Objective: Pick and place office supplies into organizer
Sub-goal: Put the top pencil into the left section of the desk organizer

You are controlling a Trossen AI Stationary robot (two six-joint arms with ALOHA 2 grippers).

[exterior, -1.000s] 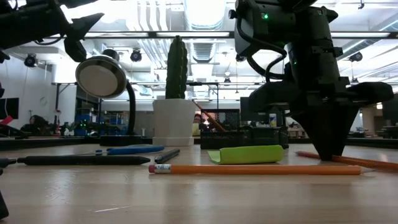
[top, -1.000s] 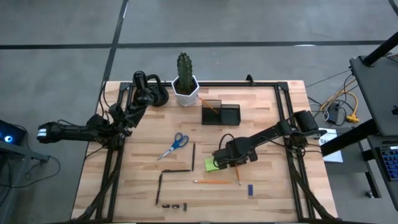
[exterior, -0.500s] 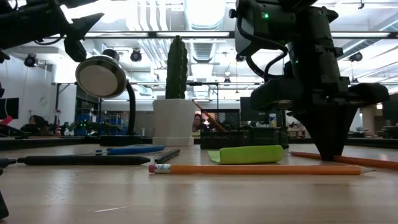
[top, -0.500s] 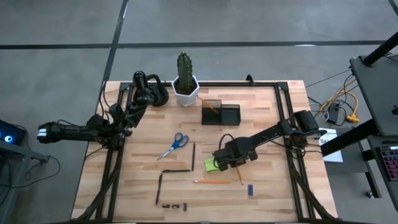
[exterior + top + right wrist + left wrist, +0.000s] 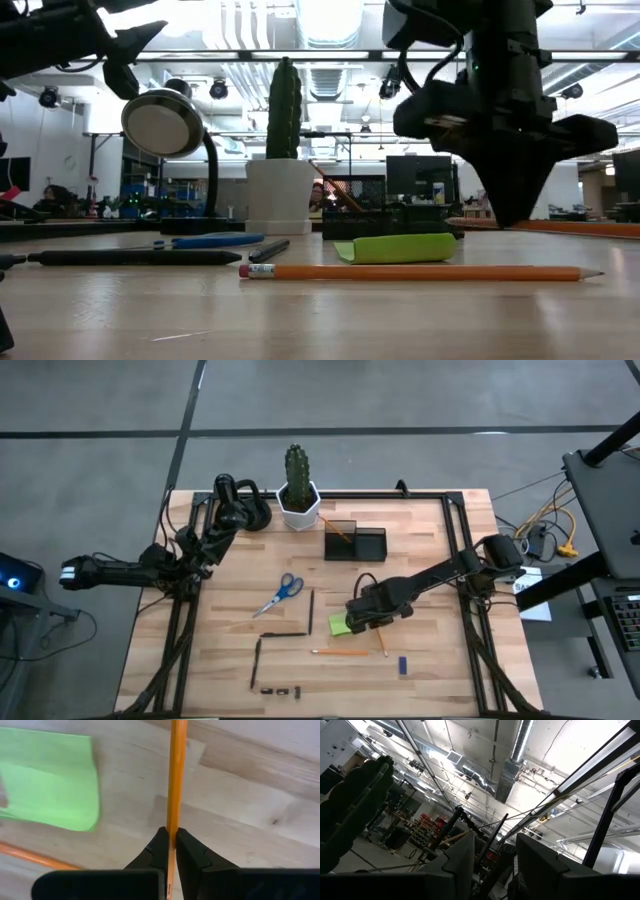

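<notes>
My right gripper (image 5: 372, 624) points down near the table's middle, shut on an orange pencil (image 5: 565, 228) that hangs just above the wood. Beside it lies the lime-green sticky pad (image 5: 341, 625), and a second orange pencil (image 5: 340, 653) lies nearer the front edge. The dark organizer (image 5: 355, 542) stands farther back, with a pencil leaning inside it. Blue-handled scissors (image 5: 280, 595), dark pens (image 5: 283, 634), a small blue block (image 5: 403, 664) and tiny black clips (image 5: 280, 690) lie flat on the table. My left gripper (image 5: 492, 870) waits open at the far left, tipped upward. My right gripper pinches the orange pencil's shaft (image 5: 172, 826) between its two fingertips. The fingers come from above, pointing down, and lie across the pencil. The pencil is lifted clear of the table and hangs about level, most of its length sticking out to one side of the fingers.
A white pot with a cactus (image 5: 298, 500) and a black rounded gadget (image 5: 243, 508) stand at the far edge, left of the organizer. A black frame (image 5: 455, 560) runs around the tabletop. Bare wood lies between the organizer and my right gripper.
My right gripper has risen straight up with the orange pencil. The pencil lay flat on the table and is now lifted clear, staying about level. The sticky pad and the other pencil have kept their places.
</notes>
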